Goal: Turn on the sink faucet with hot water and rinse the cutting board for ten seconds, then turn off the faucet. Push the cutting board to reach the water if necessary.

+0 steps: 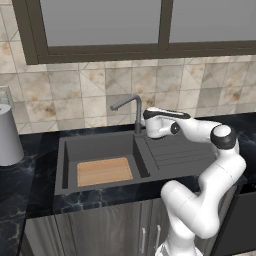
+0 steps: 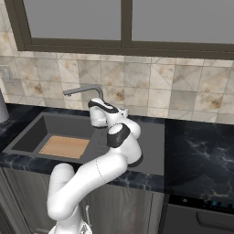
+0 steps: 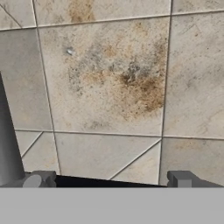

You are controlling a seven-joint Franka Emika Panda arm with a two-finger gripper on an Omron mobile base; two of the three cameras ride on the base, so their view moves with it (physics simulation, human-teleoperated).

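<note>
The sink faucet [image 1: 137,114] stands behind the sink [image 1: 62,165], its spout arm angled left over the basin; no water runs from it. The cutting board [image 1: 104,171] lies flat on the basin floor at the front, also seen as the cutting board [image 2: 64,146] in the right base view. My gripper [image 1: 148,125] hovers just right of the faucet's post, low near its base, pointing at the tiled wall. In the hand view the gripper [image 3: 111,179] is open with nothing between its fingertips [image 3: 41,179], and the faucet post [image 3: 6,144] rises at the left edge.
A ribbed drainboard [image 1: 175,150] lies under my arm, right of the basin. A grey canister [image 1: 7,132] stands on the black counter at far left. Tiled backsplash [image 2: 151,87] and a window sill close off the back. Open counter [image 2: 201,146] stretches right.
</note>
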